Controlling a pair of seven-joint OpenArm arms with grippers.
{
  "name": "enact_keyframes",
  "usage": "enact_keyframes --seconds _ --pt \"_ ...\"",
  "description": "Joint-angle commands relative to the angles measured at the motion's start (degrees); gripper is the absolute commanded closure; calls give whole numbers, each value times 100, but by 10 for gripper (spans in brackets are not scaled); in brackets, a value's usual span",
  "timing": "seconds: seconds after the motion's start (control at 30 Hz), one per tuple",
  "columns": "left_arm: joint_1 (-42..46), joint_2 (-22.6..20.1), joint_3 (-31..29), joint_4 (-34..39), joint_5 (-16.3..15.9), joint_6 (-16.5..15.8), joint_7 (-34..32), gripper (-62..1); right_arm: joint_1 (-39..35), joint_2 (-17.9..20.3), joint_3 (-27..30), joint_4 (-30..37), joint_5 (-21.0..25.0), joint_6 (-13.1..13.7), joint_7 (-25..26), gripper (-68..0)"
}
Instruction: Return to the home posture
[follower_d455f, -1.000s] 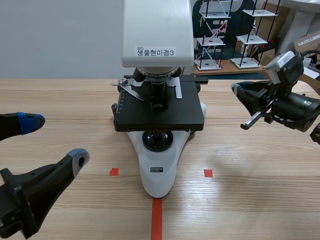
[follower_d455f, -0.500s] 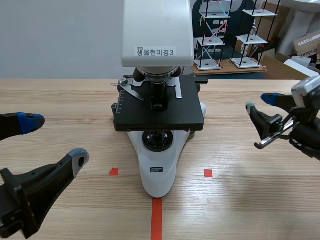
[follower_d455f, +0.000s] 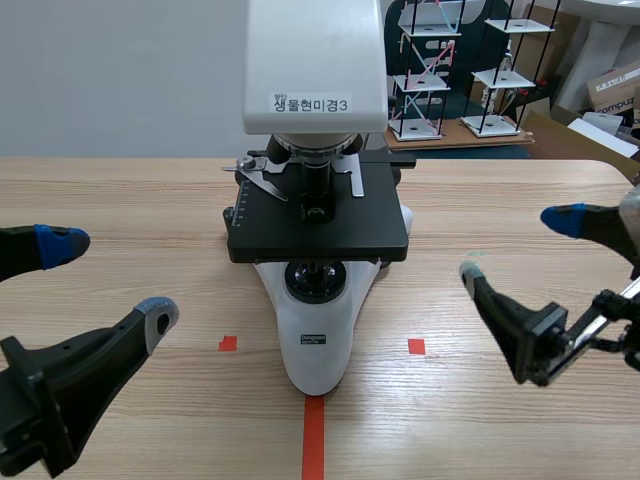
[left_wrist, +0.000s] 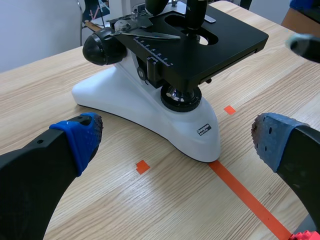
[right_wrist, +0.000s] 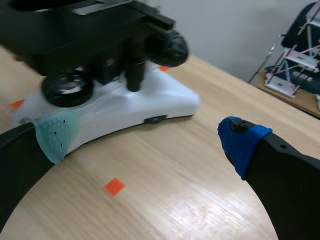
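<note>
Left end effector (follower_d455f: 108, 280) sat low over the near left of the table, fingers wide apart, nothing held. Its dotted blue pad (left_wrist: 82, 135) looked like soft rubber. Right end effector (follower_d455f: 518, 245) sat low at near right, fingers also spread, empty, grey-green pad (right_wrist: 56, 132) turned toward the centre. Between them stood the white-bodied lab microscope (follower_d455f: 315, 300), upright, its base's long axis running away from the robot along the orange-red tape line (follower_d455f: 314, 440). Neither end effector touched it, and both were about equally near. Smooth hard casing, matte black stage (follower_d455f: 318, 225), pale wood-grain table (follower_d455f: 480, 420). Judged: any remaining right end effector move should go toward the near side and slightly inward; posture looked near home.
</note>
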Motion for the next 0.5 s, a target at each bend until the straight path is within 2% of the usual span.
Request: enact_keyframes --seconds 0.0,0.1,0.27,0.47 --pt "11 44 -46 105 -35 -11 -76 -623 -140 61 22 179 55 26 42 -619" --pt "11 44 -46 105 -35 -11 -76 -623 -627 59 94 761 7 28 -160 -624" --pt "11 44 -46 105 -35 -11 -76 -623 -1237 59 258 1478 -315 48 -175 -624" --pt "11 44 -46 105 -35 -11 -72 -623 -1593 61 400 1803 -420 55 -177 -624"
